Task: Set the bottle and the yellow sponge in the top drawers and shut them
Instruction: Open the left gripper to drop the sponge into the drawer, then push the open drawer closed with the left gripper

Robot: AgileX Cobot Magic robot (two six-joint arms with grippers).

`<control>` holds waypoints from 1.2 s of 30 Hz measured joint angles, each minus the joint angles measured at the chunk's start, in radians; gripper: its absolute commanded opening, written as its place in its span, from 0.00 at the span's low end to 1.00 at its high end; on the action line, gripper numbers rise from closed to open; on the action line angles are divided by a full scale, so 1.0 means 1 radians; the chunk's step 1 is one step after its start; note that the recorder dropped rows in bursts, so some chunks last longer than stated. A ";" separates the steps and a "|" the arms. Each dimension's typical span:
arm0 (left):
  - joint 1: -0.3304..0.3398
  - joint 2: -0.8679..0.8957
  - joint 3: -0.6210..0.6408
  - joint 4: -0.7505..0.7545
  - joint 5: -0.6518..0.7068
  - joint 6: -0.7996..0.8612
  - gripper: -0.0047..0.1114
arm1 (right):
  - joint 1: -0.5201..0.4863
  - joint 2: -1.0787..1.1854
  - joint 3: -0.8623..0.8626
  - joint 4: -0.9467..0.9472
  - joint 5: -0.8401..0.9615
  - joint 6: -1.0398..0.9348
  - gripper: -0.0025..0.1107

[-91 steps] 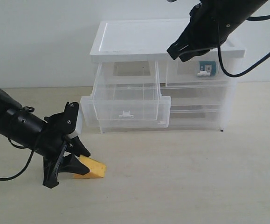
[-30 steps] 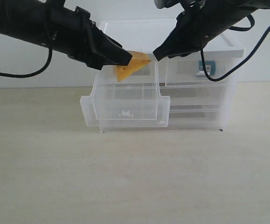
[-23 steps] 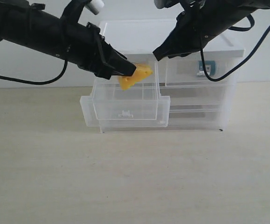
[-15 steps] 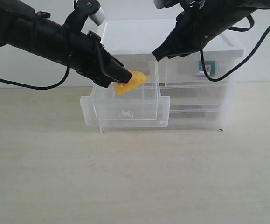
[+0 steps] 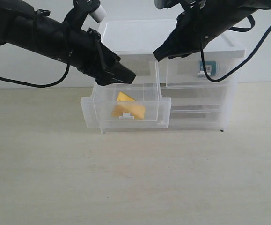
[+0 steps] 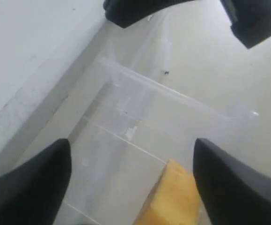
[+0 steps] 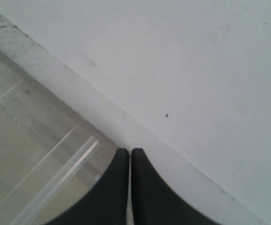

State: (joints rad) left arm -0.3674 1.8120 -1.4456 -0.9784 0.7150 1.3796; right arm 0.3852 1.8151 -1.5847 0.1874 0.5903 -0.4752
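Note:
The yellow sponge (image 5: pixel 127 108) lies inside the pulled-out left top drawer (image 5: pixel 87 112), behind its clear front. Just above that drawer hangs my left gripper (image 5: pixel 127 77), open and empty. In the left wrist view the sponge (image 6: pixel 173 201) rests on the drawer floor below the spread fingers (image 6: pixel 32 183), free of both. The bottle (image 5: pixel 206 68) shows by its teal label through the pushed-in right top drawer (image 5: pixel 191 75). My right gripper (image 5: pixel 157 55) is shut on nothing, over the unit's white top (image 7: pixel 196 70), with its tips (image 7: pixel 130 154) pressed together.
The drawer unit (image 5: pixel 126 40) stands at the back of the pale wooden table (image 5: pixel 135 178), against a white wall. Two full-width drawers (image 5: pixel 196 112) below are pushed in. The right arm's cable (image 5: pixel 247 65) hangs beside the unit's right top corner.
My left gripper has opened and let go of the yellow sponge. The sponge has dropped from the jaws into the open left top drawer. The right arm has not moved.

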 measured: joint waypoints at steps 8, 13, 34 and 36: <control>0.000 -0.160 -0.018 0.267 0.103 -0.125 0.08 | 0.002 0.000 0.000 0.000 0.000 0.000 0.02; 0.000 -0.206 -0.010 0.414 0.332 -0.278 0.08 | 0.002 0.000 0.000 0.000 -0.002 0.000 0.02; -0.238 -0.112 0.182 0.838 -0.061 -0.882 0.08 | 0.002 0.000 0.000 0.002 0.000 0.000 0.02; -0.242 -0.098 0.184 0.867 -0.088 -0.906 0.08 | 0.002 0.000 0.000 0.002 0.000 0.000 0.02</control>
State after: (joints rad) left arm -0.6095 1.7142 -1.2615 -0.1110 0.6274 0.4740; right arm 0.3870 1.8151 -1.5847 0.1894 0.5904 -0.4752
